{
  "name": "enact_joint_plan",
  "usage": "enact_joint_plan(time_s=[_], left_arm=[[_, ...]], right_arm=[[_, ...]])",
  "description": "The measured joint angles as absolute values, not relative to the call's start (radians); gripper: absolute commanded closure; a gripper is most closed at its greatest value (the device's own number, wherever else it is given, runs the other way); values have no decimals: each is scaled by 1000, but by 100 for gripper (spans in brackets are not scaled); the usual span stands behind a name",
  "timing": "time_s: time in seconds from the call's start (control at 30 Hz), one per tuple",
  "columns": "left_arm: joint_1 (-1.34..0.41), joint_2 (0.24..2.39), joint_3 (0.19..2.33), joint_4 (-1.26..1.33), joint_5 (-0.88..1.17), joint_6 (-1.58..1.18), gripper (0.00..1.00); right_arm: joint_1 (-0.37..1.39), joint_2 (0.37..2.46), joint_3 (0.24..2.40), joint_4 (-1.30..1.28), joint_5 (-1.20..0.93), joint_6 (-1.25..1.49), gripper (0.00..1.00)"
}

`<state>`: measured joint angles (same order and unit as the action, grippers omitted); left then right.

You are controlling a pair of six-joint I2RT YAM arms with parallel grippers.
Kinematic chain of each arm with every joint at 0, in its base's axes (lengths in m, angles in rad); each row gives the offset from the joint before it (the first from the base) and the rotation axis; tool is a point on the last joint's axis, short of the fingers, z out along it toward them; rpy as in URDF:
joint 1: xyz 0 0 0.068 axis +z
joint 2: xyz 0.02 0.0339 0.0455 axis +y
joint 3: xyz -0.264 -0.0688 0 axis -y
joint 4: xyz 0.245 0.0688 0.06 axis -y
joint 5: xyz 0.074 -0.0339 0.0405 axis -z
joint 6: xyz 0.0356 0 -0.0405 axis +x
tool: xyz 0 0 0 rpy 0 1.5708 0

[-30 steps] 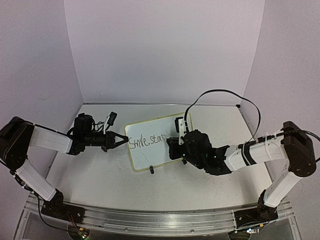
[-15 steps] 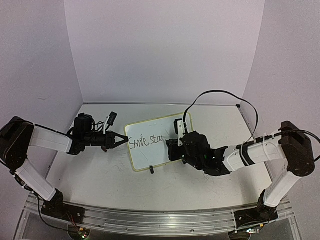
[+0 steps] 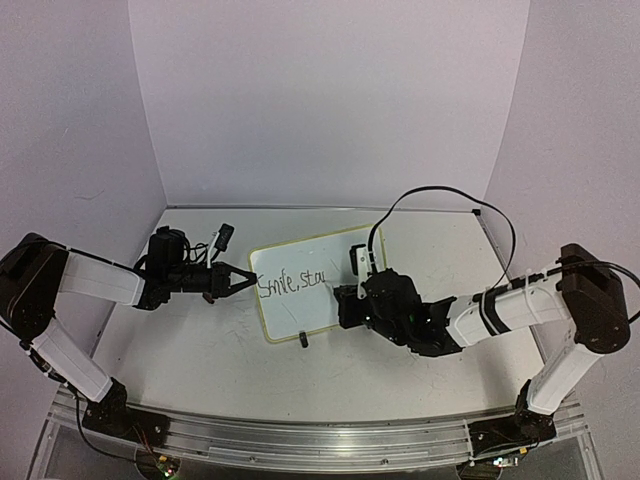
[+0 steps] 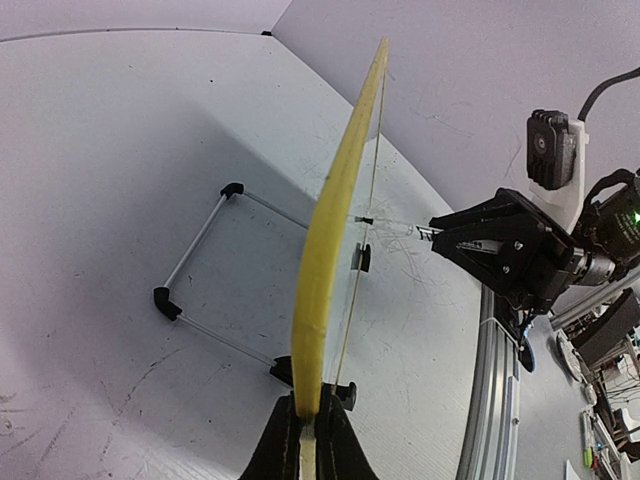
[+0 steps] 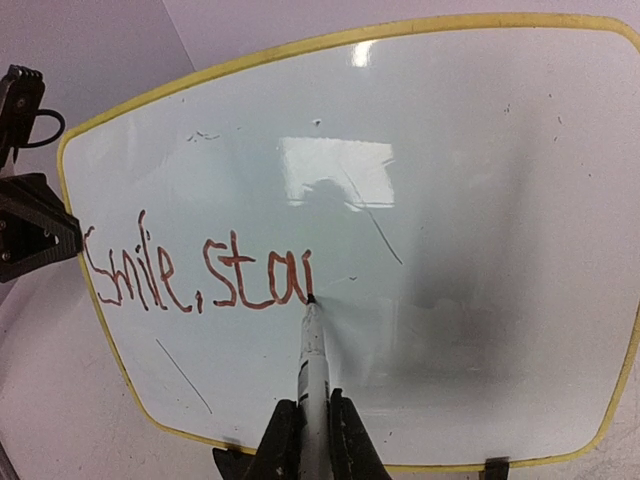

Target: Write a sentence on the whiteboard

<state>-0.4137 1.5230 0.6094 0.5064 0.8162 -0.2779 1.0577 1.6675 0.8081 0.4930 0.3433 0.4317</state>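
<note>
The right claw (image 5: 307,428) is closed on a thin white marker (image 5: 312,355), gripped low on the barrel. The dark tip is pressed on the whiteboard (image 5: 470,200) at the end of the last stroke.

The sentence (image 5: 200,272) is judged to be about half done. "Smile, sta" is read in one line across the left half, followed by an open, u-shaped stroke taken for an unfinished y. Its tail and whatever words follow are left to write, and the right half of the board lies unwritten.

The board is a smooth, glossy rectangle with rounded corners and a thin yellow-green rim. It is faintly marked by grey streaks and a square glare. It is propped at a tilt near the middle of the table (image 3: 200,350) on a thin wire stand (image 4: 198,243) with black feet.

At the board's left edge the rim is pinched between the shut fingers of the left claw (image 4: 307,430), by which it is steadied. The tabletop is seen to be matte white and scuffed.
</note>
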Motion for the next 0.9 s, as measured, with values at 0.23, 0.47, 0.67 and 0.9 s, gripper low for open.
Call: enact_joint_plan(time_s=[0.23,0.47,0.67,0.9], left_arm=[[-414,1523,609,506,816,-278,100],[-414,1523,609,506,816,-278,100],[-414,1523,609,506,816,-278,100],[-414,1523,609,506,816,-278,100]], right_arm=[[1061,1666,807,491,363,432,100],[1062,1666,811,487,381,420,100],[1059,1666,829,474,392,408,100],[1051,1666,848,476,403,394,100]])
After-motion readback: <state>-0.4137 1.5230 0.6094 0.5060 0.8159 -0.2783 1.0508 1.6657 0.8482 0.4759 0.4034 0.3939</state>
